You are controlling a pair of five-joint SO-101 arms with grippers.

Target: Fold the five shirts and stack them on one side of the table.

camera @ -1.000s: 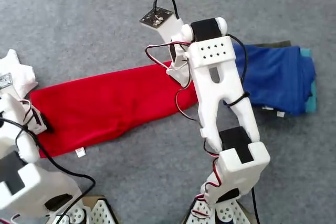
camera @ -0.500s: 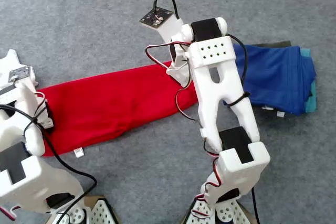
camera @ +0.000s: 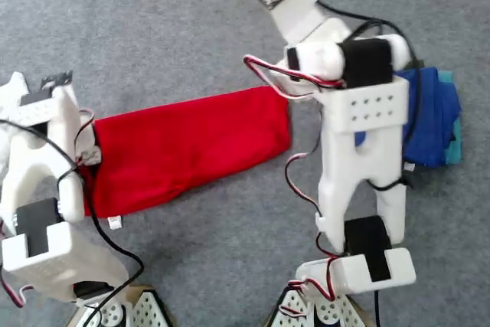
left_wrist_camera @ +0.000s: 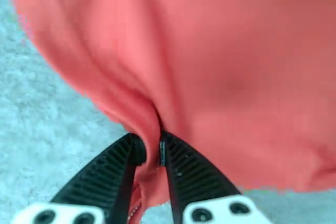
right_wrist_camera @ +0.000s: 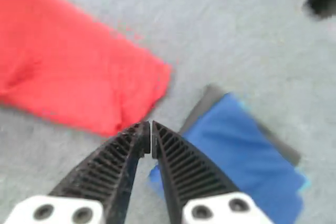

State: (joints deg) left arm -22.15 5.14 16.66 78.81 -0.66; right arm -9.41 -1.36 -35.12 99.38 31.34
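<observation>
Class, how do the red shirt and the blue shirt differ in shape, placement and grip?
The red shirt lies as one long strip; the blue shirt is a compact folded block. The red shirt lies alone; the blue shirt tops other folded clothes. The left gripper pinches the red shirt; nothing grips the blue shirt. Both rest on the grey table.

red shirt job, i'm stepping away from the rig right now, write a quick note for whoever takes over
Left hand: shut on a fold at one end of the long red cloth shirt.
Right hand: shut, empty, above the grey felt table, between the red shirt's other end and the stack.
Done: a folded blue shirt tops the stack on the right side; teal and dark edges show beneath, count unclear.
Left: probably finish folding the red shirt and add it to the stack.
</observation>
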